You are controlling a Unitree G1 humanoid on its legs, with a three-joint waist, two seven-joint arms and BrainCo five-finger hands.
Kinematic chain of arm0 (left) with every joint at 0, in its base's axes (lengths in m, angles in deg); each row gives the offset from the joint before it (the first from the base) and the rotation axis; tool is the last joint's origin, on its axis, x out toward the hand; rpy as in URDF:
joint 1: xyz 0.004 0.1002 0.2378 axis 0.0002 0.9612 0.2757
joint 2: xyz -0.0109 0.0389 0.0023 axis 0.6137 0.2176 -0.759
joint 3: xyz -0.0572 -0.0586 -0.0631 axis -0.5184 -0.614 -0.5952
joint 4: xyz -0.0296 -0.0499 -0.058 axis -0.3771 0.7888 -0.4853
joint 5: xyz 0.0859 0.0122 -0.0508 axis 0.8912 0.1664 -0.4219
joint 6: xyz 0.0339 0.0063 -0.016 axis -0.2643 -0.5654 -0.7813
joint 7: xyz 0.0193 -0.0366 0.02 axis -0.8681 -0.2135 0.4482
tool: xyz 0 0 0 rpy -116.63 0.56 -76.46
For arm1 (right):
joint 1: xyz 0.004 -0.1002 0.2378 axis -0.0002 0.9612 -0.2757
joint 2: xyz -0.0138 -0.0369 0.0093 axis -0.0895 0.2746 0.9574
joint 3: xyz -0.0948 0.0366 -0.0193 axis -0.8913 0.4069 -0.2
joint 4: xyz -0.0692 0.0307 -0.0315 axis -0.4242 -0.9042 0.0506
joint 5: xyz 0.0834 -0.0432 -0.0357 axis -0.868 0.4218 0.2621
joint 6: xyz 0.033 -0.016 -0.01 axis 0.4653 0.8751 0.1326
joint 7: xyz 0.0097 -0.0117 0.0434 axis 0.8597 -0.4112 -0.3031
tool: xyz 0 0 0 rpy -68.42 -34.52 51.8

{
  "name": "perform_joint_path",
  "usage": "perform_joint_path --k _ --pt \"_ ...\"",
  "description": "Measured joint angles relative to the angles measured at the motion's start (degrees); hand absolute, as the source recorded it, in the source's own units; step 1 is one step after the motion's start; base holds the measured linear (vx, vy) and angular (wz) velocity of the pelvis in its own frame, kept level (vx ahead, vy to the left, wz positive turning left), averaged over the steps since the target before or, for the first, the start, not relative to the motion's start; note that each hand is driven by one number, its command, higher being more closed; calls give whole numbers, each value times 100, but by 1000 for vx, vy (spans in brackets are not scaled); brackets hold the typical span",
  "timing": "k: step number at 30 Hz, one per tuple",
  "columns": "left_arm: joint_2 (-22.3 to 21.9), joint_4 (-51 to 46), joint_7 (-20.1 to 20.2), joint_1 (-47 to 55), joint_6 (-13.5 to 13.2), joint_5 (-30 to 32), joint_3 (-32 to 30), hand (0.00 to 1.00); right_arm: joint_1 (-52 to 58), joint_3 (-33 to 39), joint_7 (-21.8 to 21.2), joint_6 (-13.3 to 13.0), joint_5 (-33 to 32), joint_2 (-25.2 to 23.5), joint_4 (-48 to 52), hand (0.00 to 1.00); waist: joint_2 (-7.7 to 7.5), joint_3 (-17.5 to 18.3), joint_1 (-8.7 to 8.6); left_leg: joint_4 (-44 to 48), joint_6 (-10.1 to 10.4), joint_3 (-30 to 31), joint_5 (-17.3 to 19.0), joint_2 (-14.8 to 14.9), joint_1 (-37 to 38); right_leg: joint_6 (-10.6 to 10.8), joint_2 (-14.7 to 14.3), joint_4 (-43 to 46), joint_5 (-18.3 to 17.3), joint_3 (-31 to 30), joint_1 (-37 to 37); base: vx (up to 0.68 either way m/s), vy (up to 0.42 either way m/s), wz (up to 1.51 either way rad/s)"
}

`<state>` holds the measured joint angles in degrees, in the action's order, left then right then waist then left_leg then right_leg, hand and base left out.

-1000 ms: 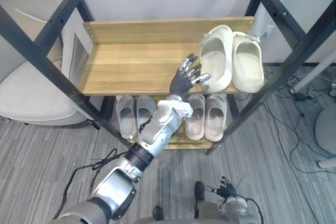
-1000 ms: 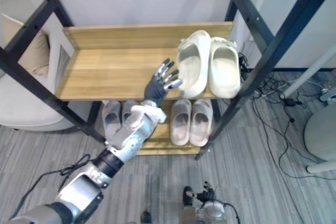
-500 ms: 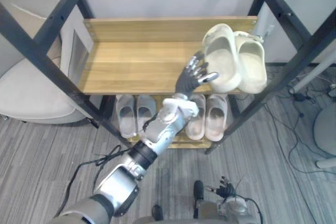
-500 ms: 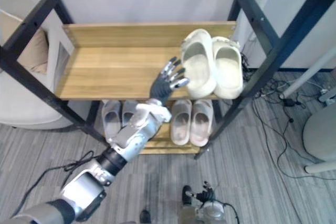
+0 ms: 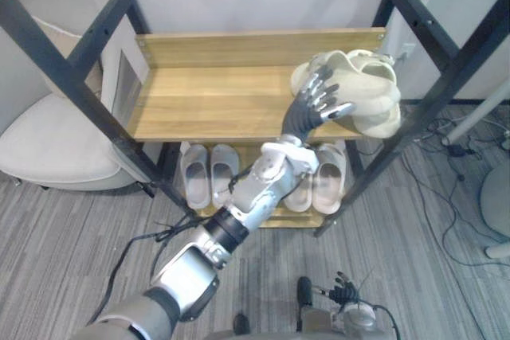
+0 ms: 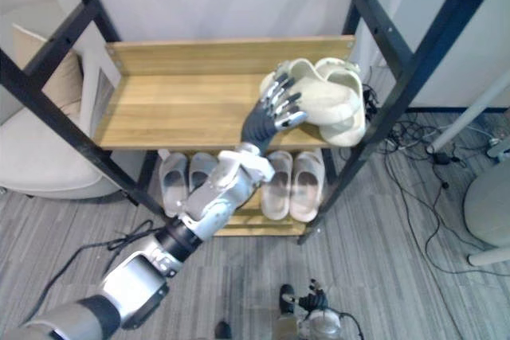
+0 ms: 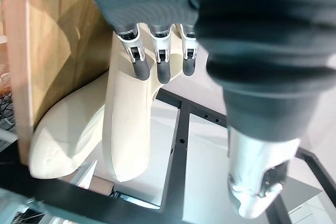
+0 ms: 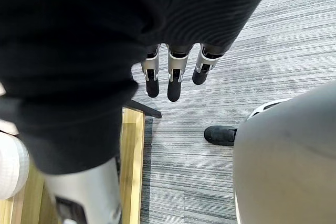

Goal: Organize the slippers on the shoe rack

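Nearest you, the right hand (image 5: 344, 286) hangs low over the floor (image 5: 446, 228), fingers (image 8: 174, 83) straight and loose with nothing in them. Past it, the shoe rack's (image 5: 437, 76) lower shelf carries a grey pair of slippers (image 5: 209, 174) and a pinkish pair (image 5: 323, 177), side by side. On the top shelf (image 5: 215, 93), your left hand (image 5: 307, 115) is spread open, its straight fingers (image 7: 160, 67) pressing against the cream slippers (image 5: 362, 93) at the shelf's right end and gripping nothing. The slipper you are touching (image 7: 128, 124) is tipped up on its edge and leans on its mate (image 7: 68, 135).
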<state>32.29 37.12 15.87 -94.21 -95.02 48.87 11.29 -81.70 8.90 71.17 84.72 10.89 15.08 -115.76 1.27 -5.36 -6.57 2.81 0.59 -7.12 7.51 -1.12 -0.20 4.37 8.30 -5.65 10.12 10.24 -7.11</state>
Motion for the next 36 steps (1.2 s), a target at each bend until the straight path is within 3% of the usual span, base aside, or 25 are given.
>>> perform_joint_path --k 14,25,36 --pt "248 350 -80 495 -15 207 -647 0 -1 3 -1 8 2 -12 -7 0 -2 -4 -31 -92 59 6 38 109 142 -9 -111 0 -61 57 99 29 -8 0" --pt "434 351 -77 534 -14 249 -748 0 -2 -9 -12 11 2 -10 -8 0 -5 -6 -33 -91 64 7 42 130 160 -32 -133 -1 -77 62 117 0 0 0" --pt "434 352 -239 541 42 1258 -806 0 -4 -11 -31 4 -2 -11 -8 0 -4 -6 -51 -91 63 60 40 136 154 -38 -135 0 -81 137 136 1 0 2"
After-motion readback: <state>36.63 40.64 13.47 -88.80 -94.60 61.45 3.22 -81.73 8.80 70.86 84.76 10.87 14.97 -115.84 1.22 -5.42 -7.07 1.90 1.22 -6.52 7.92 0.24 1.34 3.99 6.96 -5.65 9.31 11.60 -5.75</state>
